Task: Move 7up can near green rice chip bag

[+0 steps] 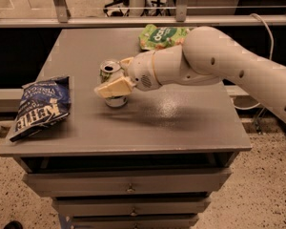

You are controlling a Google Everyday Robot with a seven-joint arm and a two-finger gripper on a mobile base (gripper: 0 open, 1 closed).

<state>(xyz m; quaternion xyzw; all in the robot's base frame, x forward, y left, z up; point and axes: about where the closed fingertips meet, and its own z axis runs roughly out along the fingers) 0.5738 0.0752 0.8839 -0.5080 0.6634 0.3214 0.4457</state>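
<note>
I find the small green-and-white aluminium 7up can [109, 70] standing upright on the grey worktop [171, 123], left of centre. The white arm's cream-tipped gripper [110, 77] is at the can and crosses its side; I cannot tell whether it grips. The crinkled bright green rice chip bag [159, 36] lies at the rear edge, apart from the can. A dark blue Kettle chip bag [40, 106] lies at the left edge. Grey drawers [128, 182] sit below, on a speckled floor [271, 190].
</note>
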